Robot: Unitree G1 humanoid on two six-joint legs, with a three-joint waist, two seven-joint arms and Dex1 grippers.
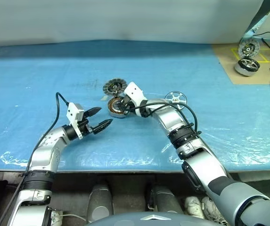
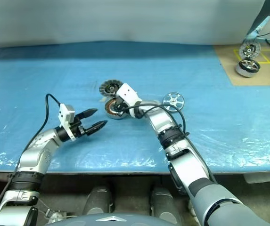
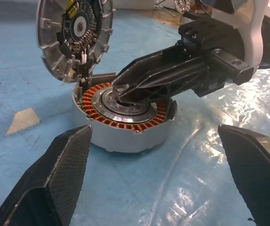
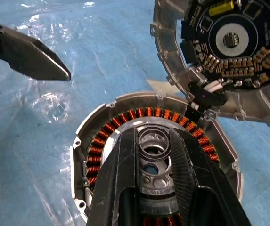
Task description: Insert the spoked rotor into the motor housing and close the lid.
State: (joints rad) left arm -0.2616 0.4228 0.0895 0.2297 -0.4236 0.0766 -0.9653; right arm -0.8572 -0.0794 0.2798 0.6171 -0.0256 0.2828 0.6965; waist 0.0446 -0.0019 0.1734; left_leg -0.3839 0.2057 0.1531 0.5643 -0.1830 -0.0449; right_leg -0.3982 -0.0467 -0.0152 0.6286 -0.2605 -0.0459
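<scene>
One: Where does the job stand, and what is each gripper doing?

Two: As I read it, no insertion has begun. The spoked rotor (image 1: 175,98) lies flat on the table (image 1: 40,70), just beyond the right forearm and a little right of the middle. The motor housing (image 3: 125,134) sits near the middle of the table. Its lid (image 3: 73,33) stands open on the far side, with the circuit face turned toward the robot.

One: And the right gripper (image 1: 122,104)?

Two: It reaches down into the open cup. Its two fingers are drawn close on either side of the centre hub (image 4: 152,140), pinching it as far as I can judge. The left gripper (image 1: 105,116) is spread wide and holds nothing. It hangs near the housing on the left, aimed at the wall of the cup.

One: So how should this step be done well?

Two: I would hand the steadying over first. The spread left fingers could take the housing by its outer wall, low down, well clear of the copper windings (image 4: 97,150). Then the right fingers can let go of the hub and lift straight up, so they drag nothing across the copper.

One: Any hazards?

Two: The lid hangs on a joint with hinge wires (image 4: 212,85) beside it, so a knock there could slam or twist it. The rotor lies close to the right arm, and a careless swing might push it toward the edge. When it is fetched, hold it by the rim and keep it level over the hub.
</scene>
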